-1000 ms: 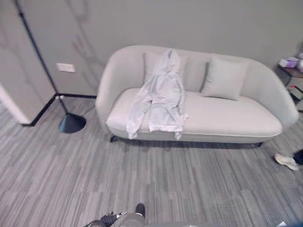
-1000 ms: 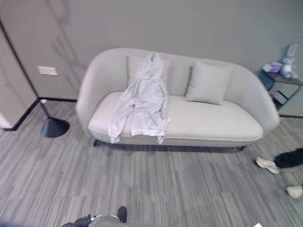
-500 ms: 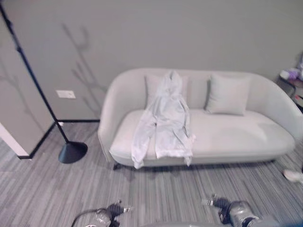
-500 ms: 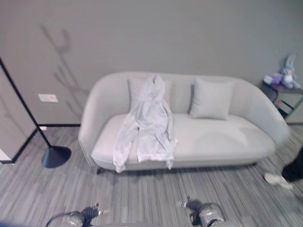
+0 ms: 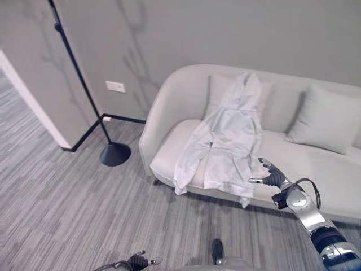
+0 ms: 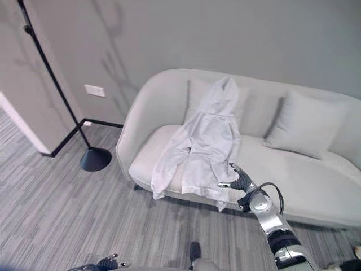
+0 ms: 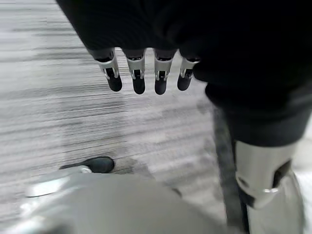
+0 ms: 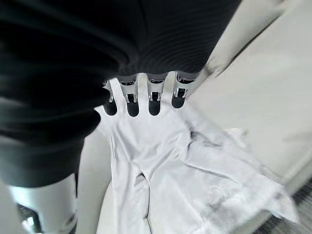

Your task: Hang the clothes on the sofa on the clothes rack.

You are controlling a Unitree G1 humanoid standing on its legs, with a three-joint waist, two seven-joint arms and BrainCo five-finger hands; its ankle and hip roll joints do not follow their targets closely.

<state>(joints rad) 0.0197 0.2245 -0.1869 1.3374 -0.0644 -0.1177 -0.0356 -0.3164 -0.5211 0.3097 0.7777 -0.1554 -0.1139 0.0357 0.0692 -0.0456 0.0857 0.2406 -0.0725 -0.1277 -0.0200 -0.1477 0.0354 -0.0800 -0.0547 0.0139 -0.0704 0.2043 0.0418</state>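
Note:
A white hooded garment lies spread over the left half of the light grey sofa, hood up on the backrest, hem and one sleeve hanging over the front edge. My right hand is stretched out by the hem's right corner, just above the seat's front edge, open. In the right wrist view its straight fingers hover above the garment without touching it. My left hand hangs low at the bottom edge, fingers straight over the floor. A black clothes rack pole on a round base stands left of the sofa.
A grey cushion leans on the backrest right of the garment, another is partly hidden behind the hood. A wall corner juts out at the left, with a socket plate on the wall. Striped grey floor lies open before the sofa.
The camera has swung, so the sofa sits further right and nearer. My right arm has risen from the bottom edge and reached out to the garment's hem. The garment lies as before.

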